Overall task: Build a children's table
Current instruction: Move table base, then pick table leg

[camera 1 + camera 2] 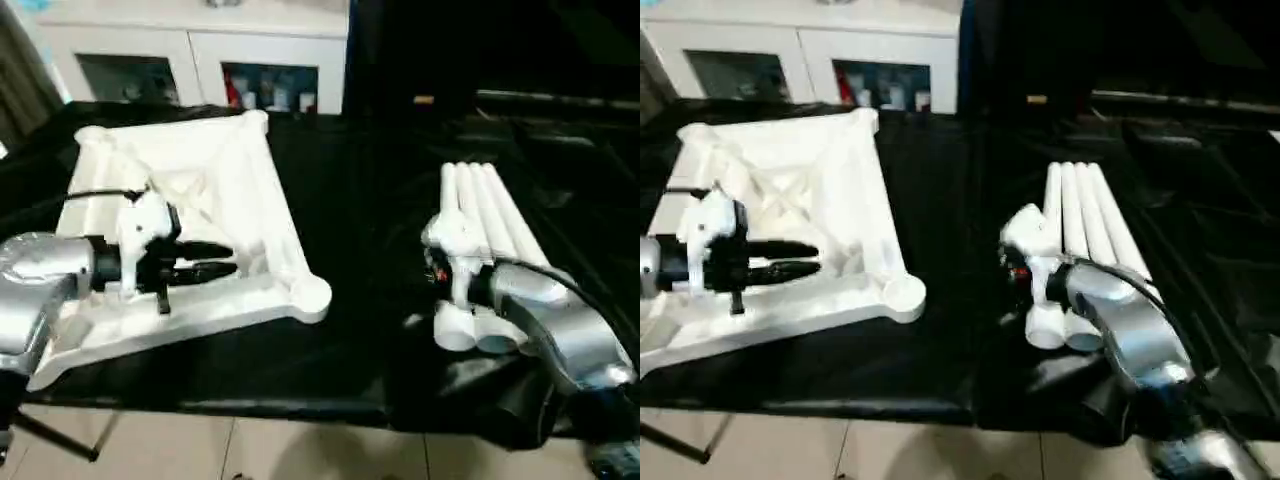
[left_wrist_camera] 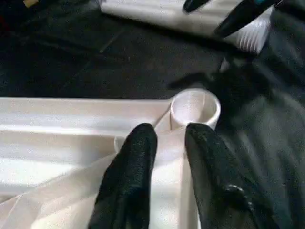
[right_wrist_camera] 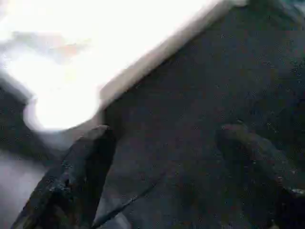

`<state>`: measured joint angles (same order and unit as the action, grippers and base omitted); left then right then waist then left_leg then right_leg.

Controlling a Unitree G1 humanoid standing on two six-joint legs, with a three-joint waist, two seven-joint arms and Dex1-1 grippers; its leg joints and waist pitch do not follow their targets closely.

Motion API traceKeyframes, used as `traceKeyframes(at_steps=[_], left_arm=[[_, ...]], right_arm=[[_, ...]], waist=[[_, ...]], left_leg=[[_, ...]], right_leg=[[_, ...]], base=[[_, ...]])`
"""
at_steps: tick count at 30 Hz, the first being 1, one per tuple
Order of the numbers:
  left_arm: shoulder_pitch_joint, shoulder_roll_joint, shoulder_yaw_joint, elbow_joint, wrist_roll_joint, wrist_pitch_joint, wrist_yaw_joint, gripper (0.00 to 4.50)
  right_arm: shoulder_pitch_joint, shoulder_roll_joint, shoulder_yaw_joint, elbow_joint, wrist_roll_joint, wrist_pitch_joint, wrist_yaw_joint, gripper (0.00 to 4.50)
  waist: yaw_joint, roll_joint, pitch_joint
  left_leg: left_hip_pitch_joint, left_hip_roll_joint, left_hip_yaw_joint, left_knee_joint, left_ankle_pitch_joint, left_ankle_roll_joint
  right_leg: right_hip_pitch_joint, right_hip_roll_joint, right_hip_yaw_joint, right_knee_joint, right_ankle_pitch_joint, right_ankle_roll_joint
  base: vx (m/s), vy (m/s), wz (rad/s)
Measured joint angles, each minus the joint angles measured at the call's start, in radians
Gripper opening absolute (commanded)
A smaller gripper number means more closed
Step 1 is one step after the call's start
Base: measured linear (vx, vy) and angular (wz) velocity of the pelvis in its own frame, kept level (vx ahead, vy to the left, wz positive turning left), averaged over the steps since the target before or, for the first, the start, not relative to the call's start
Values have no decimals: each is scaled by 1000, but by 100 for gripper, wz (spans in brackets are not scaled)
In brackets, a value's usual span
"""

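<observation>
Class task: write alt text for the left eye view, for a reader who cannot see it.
A white tabletop lies underside up on a black table, with the left gripper over its near edge. To its right lie four white legs, the right arm over their near ends. A white cabinet stands behind.

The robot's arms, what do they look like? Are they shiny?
Yes! Both forearms are shiny silver and rounded, the left arm and the right arm. Each wrist has white blocky parts, with a thin black cable running over it. The left gripper has two long black fingers. The right gripper has black fingers too, and there is a small red mark at that wrist.
</observation>
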<state>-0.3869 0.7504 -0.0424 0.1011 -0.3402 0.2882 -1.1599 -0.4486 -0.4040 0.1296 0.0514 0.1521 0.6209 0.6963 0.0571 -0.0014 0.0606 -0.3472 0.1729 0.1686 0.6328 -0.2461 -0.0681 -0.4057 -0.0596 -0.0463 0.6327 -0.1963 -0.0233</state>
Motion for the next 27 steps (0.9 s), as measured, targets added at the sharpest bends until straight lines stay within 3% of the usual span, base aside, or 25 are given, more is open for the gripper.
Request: traceKeyframes(at_steps=[3,6,9,12,14,18,27], left_arm=[[7,-69,-21,-58,10,43,72,188],[47,-96,-62,-139,17,114,117,211],[67,-96,-85,-168,15,151,119,235],[64,-95,-85,-219,-22,205,119,254],[58,-95,-86,-244,-37,225,116,278],[52,-95,-94,-245,-36,240,111,299],[27,-81,-114,-247,-27,252,95,370]], right_arm=[[-86,75,-54,24,-10,173,-137,417],[-131,129,-90,27,-69,352,-274,449],[-133,148,-109,26,-87,443,-329,450],[-148,178,-167,26,-104,545,-401,450],[-168,183,-208,27,-107,595,-437,450],[-172,185,-232,0,-108,667,-454,450],[-149,187,-232,-30,-103,782,-466,450]], waist=[[0,-2,-1],[1,-7,-1],[3,-8,0],[3,-8,0],[3,-8,0],[1,-8,0],[2,-8,0]], left_leg=[[0,1,0,-1,2,-3],[0,1,0,-6,6,-10],[-1,1,0,-10,8,-14],[-1,1,0,-12,10,-15],[0,1,0,-12,11,-16],[1,1,0,-12,12,-18],[1,1,0,-13,12,-19]], right_leg=[[0,0,-1,0,0,0],[-1,1,-1,-1,0,0],[-4,2,-1,-1,0,1],[-5,2,0,-1,0,1],[-5,2,0,0,0,0],[-5,2,0,1,0,0],[-5,2,0,1,0,0]], base=[[0,0,0],[0,0,0],[0,0,0],[0,0,0],[0,0,0],[0,0,0],[0,0,0]])
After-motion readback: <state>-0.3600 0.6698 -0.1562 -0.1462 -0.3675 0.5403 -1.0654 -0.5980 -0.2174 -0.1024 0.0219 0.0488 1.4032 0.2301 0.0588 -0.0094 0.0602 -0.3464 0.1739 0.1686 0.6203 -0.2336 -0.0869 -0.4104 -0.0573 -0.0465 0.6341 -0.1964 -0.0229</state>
